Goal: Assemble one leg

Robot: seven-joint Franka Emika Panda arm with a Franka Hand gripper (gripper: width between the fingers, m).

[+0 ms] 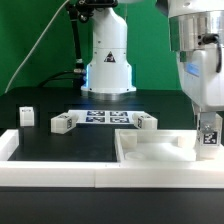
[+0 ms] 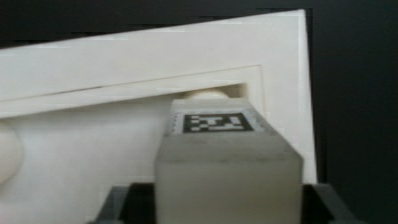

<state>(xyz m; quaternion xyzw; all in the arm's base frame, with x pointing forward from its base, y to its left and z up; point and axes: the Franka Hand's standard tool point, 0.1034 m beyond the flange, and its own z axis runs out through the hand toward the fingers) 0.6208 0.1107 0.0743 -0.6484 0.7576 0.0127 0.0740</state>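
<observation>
You see the gripper [image 1: 206, 128] clenched on the small white stubby plastic leg [image 1: 207, 143], tag visible. The leg is upright at a recessed pocket corner of the large flat white panel [image 1: 150, 152], on the exterior view's right. Can't tell if they touch.

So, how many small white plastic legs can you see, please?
4 legs: one in the tool, one at the exterior view's far left, two flanking the marker board; others may be hidden.

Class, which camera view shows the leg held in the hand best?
The wrist view: the leg fills the middle, its tag plain, its far end at the white panel's recess. The exterior view shows it only small, gripped by the hand at that view's right edge.
</observation>
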